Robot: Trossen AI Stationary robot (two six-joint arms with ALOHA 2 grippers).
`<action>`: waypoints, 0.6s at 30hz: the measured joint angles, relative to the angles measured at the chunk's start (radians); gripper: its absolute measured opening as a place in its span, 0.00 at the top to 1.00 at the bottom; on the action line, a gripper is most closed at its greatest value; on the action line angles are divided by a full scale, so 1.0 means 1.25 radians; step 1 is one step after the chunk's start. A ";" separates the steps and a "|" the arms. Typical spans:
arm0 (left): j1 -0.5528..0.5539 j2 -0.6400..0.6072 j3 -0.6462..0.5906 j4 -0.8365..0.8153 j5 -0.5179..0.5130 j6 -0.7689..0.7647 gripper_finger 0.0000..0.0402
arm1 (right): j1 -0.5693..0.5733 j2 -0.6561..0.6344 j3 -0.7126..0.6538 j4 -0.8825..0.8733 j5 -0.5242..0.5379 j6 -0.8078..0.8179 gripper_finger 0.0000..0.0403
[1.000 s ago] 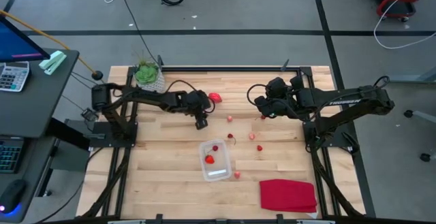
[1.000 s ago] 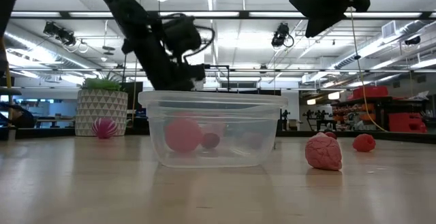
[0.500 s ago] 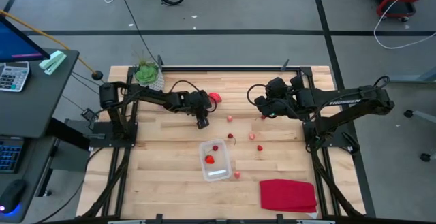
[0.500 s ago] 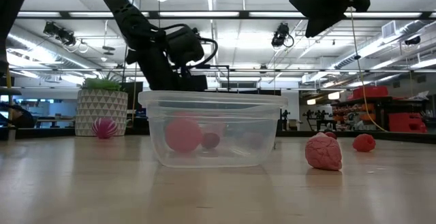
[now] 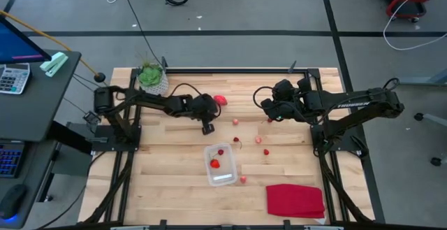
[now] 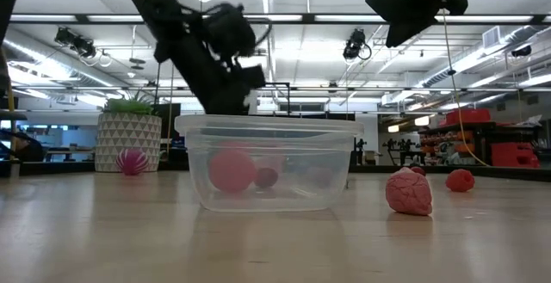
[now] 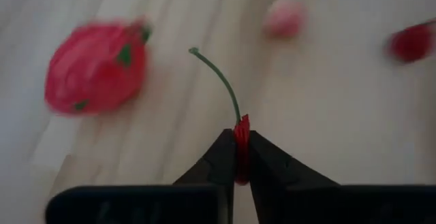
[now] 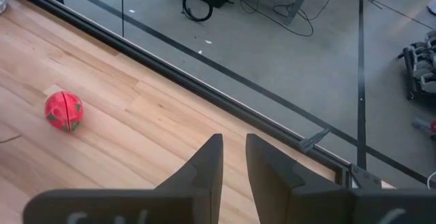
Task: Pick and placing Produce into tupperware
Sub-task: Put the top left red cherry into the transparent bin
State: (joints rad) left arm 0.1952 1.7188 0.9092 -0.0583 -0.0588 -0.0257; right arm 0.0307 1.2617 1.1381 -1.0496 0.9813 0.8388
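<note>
Since a second ago my left gripper [image 7: 235, 157] has pinched onto a cherry [image 7: 241, 134] mid-surface near the back edge. The tupperware [image 5: 221, 165] lies toward the front edge. Right gripper [image 8: 234, 157] idles slightly parted, empty.

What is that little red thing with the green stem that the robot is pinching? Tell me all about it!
It looks like a toy cherry: a small red piece with a thin, curved green stem sticking out past the fingers. The left gripper is shut on its red part, so most of it is hidden. Pale wooden table lies beneath it.
</note>
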 joint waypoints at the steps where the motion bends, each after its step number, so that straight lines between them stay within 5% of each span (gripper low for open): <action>1: -0.013 -0.014 0.000 -0.003 0.010 -0.009 0.90 | 0.000 0.000 0.000 0.000 0.000 0.000 0.82; 18: -0.291 -0.039 0.001 0.007 0.064 -0.049 0.86 | 0.000 0.000 0.000 0.000 -0.019 0.026 0.82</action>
State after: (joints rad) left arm -0.1691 1.6695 0.9104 -0.0497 0.0210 -0.0864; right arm 0.0308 1.2617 1.1381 -1.0494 0.9573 0.8717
